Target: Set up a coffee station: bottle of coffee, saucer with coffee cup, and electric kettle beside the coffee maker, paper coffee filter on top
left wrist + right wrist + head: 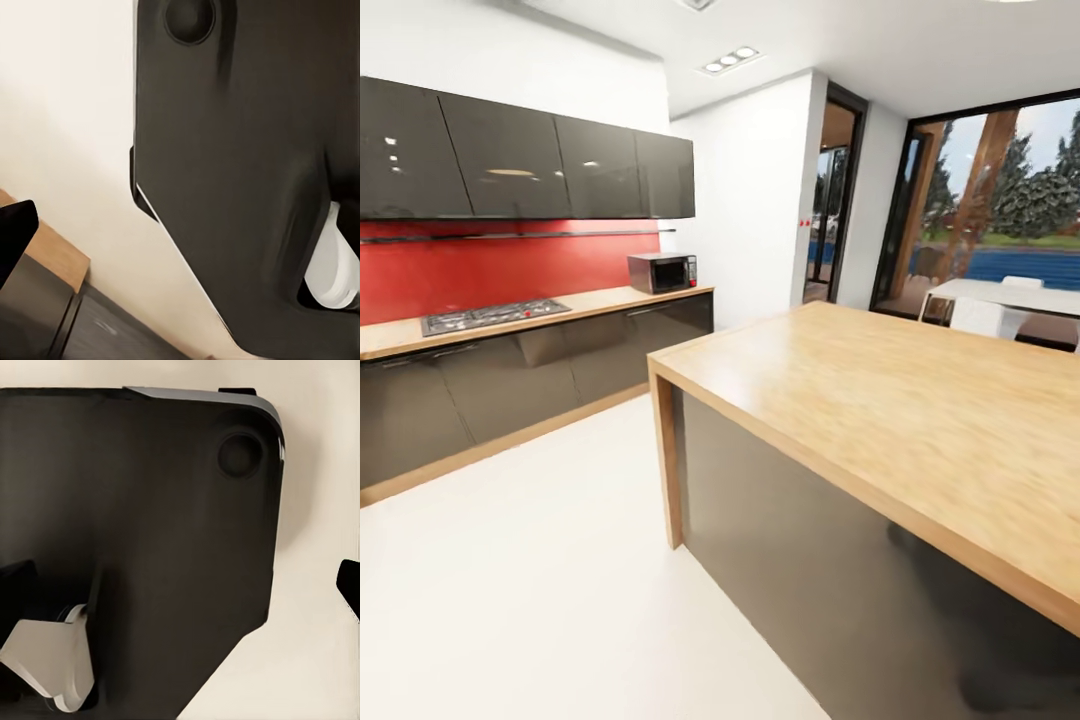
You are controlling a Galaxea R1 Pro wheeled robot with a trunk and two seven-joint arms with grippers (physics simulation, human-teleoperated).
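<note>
None of the coffee station's things are in sight: no coffee maker, bottle, filter, saucer, cup or kettle. In the left wrist view one dark fingertip (15, 236) of my left gripper (180, 236) sits at the picture's edge, far from the middle, with nothing between the fingers. The right gripper (180, 585) looks the same, a dark fingertip (349, 585) at the far edge. Both hang over my own dark base (247, 165) and the white floor (315, 660).
A wooden-topped island (880, 400) stands close on the right. Along the left wall runs a counter (600, 300) with a gas hob (490, 316) and a microwave (661, 272), dark cabinets above. White floor (540, 560) lies between them. Glass doors are at the back right.
</note>
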